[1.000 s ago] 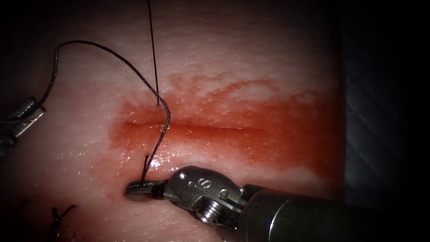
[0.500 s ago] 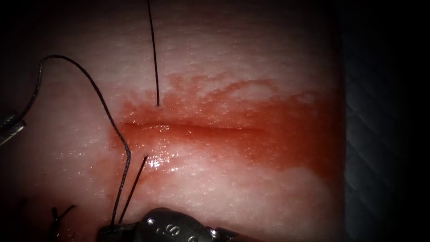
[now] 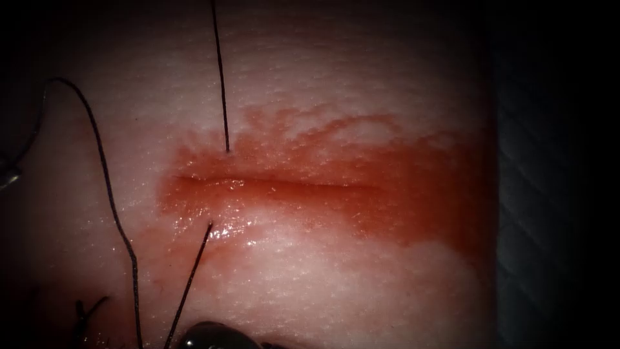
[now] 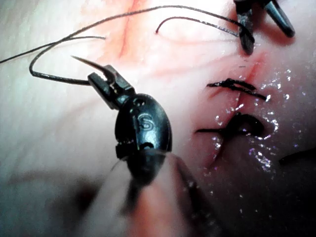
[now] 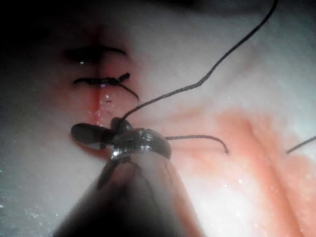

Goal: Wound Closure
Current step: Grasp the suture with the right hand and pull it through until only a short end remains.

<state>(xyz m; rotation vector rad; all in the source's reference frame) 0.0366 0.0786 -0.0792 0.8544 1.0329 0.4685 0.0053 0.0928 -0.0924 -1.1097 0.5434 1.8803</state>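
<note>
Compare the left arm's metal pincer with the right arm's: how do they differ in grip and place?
The left arm's metal pincer grips the curved steel needle near its point, out of the pale tissue; the right arm's metal pincer is open at the dark thread. The left sits at the endoscope view's left edge, the right at its bottom edge, below the red cut. Only the left is shut.

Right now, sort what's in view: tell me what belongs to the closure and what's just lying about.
In use: left tool, holding the needle near its pointed end, clear of the tissue; right tool at the thread, which crosses under the cut.
Lying about: cut ends of thread; finished stitches; red fluid.
</note>
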